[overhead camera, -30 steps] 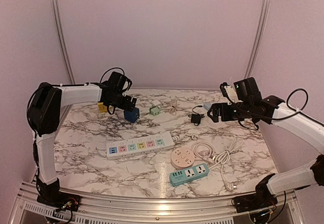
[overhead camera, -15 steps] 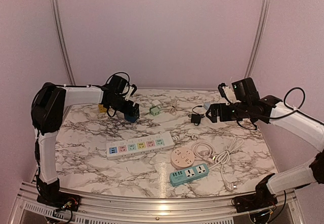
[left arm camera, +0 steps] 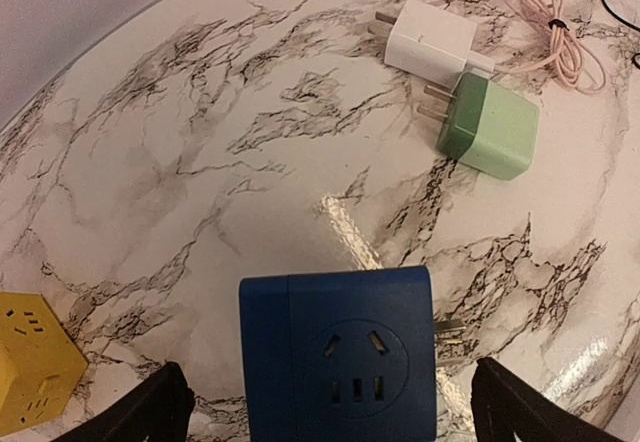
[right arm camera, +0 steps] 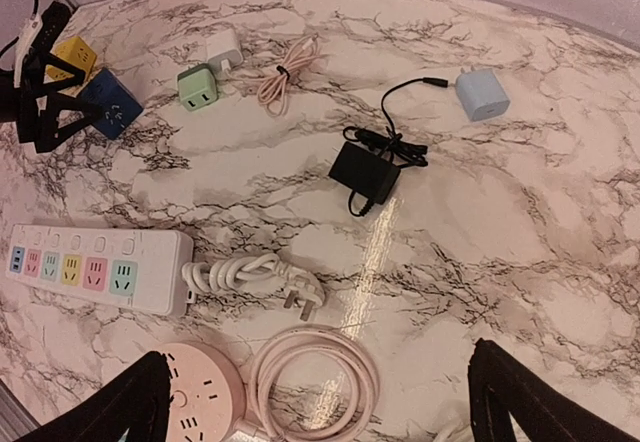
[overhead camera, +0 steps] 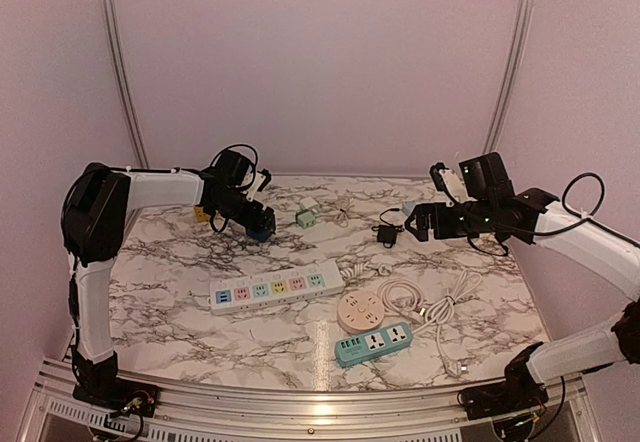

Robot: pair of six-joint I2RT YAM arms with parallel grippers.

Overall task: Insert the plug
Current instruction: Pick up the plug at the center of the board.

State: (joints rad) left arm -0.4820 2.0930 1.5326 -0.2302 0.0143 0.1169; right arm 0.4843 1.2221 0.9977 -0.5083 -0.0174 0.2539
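Lying left of centre on the marble table point(overhead camera: 160, 292), the white power strip point(overhead camera: 275, 290) is the likely socket. The blue cube plug point(left arm camera: 335, 357) sits bottom centre of the left wrist view, between the left gripper's point(left arm camera: 332, 407) wide-spread, empty jaws. Its prongs point(left arm camera: 448, 327) jut toward the frame's right edge, so I would turn the wrist and clamp bare faces. The right gripper point(right arm camera: 315, 397) hangs wide open and empty.

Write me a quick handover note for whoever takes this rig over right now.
Left gripper: open, straddling the blue cube adapter at the back left, not gripping it.
Right gripper: open, empty, hovering near the black adapter.
White power strip lies in the middle, sockets free.
Done: nothing plugged in.
Left: probably grip the cube, carry it to a socket, insert.
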